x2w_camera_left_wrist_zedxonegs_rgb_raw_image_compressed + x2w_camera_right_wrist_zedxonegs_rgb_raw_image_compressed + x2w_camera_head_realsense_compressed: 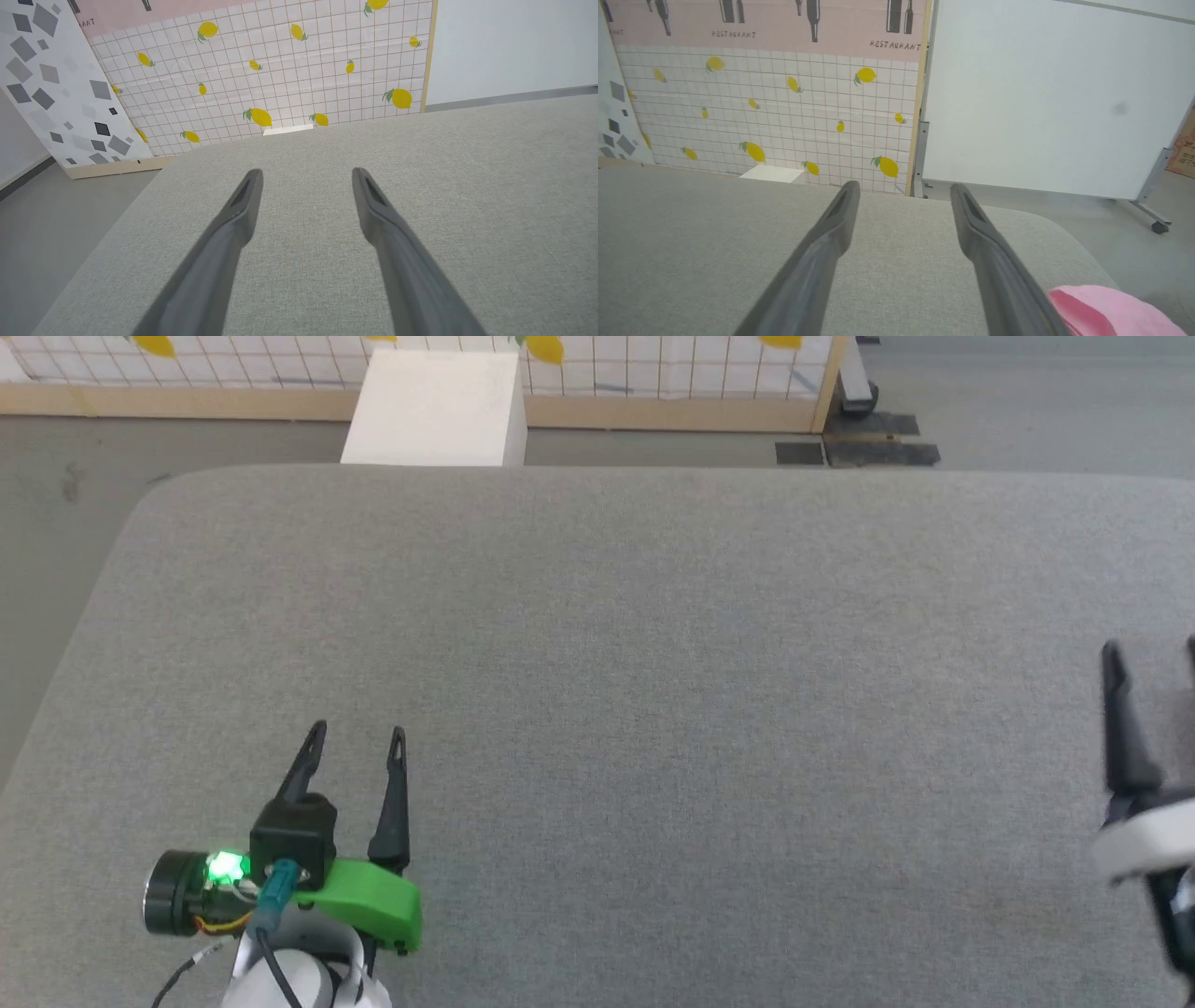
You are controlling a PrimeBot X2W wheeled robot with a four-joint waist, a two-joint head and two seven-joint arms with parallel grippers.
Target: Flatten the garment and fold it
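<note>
The left gripper [358, 735] has its fingers spread apart with nothing between them. The right gripper [1151, 649] stands just as wide and empty. Just beside the right gripper's right-hand finger, low in its wrist view, the garment [1106, 310] lies in a bunched pink heap near the edge of the grey padded table [653, 663]. By this, nothing seems done yet: grasping, flattening and folding all remain. Ahead of the fingers, a pink wall panel [784, 23] reads "RESTAURANT".
</note>
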